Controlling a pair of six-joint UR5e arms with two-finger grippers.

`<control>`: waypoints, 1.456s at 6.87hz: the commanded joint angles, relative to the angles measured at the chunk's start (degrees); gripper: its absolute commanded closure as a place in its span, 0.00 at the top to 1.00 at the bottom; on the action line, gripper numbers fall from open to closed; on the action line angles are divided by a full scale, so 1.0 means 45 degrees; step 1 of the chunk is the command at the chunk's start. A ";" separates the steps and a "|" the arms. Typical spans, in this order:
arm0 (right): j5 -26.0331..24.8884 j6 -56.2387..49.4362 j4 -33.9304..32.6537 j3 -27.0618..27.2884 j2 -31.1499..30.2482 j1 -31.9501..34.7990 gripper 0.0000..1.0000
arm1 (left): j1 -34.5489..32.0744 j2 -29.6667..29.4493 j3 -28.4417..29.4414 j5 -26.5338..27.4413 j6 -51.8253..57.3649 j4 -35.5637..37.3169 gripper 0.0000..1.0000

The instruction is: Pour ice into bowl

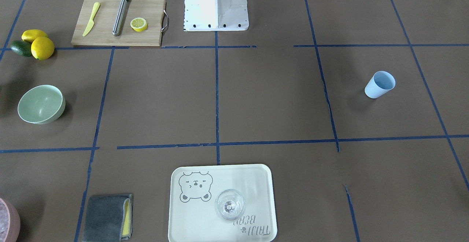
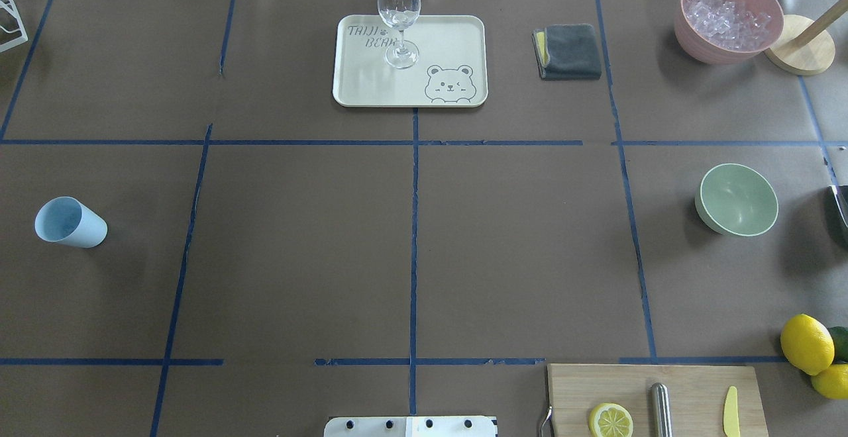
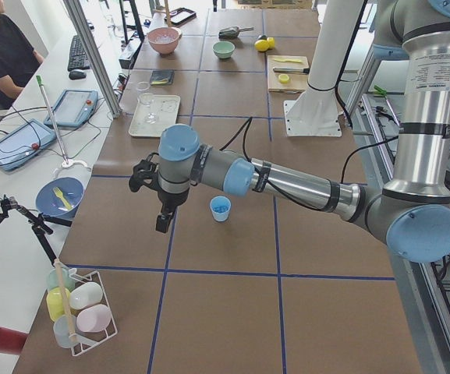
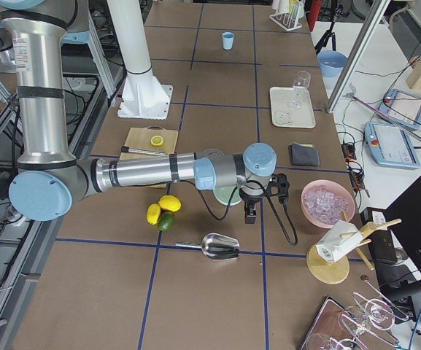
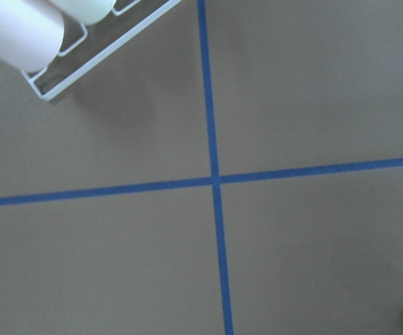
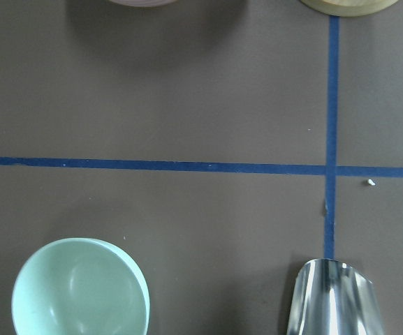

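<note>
The pour is not yet beginning: nothing is being held, so the job is sitting at its opening step, the pick-up. The bowl [image 2: 736, 198] is sitting empty on the desk. The light blue cup [image 2: 69, 222] is standing upright well apart from the bowl, across the desk on the robot's left. In the left side view, darker blue specks are showing inside it, which may be the ice [image 3: 220, 207].

The left gripper [image 3: 161, 220] is hovering just beside the cup, far from the bowl. The right gripper [image 4: 251, 213] is hanging above the desk just beside the bowl. Whether either pair of fingers is spread or closed cannot be told from these views.

Next, the cup likely needs gripping by its wall, carrying level to the bowl, and tipping over the rim.

A pink container [image 2: 715, 55] of whitish cubes is sitting near the bowl, farther from the robot. A metal scoop [image 6: 334, 296] is lying near the bowl, seemingly empty.
</note>
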 commanded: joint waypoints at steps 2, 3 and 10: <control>-0.0445 0.3797 0.4666 -0.0423 -0.1034 -0.1652 1.00 | 0.1779 0.1528 -0.2297 0.1848 -0.3648 -0.2827 1.00; -0.1068 0.4773 0.6443 -0.0501 -0.1697 -0.2488 1.00 | 0.2192 0.2485 -0.2302 0.1971 -0.4860 -0.4874 1.00; -0.2891 0.8514 1.0582 -0.2104 -0.2076 -0.5465 0.77 | 0.3952 0.4877 -0.2302 0.4218 -0.8053 -1.0712 1.00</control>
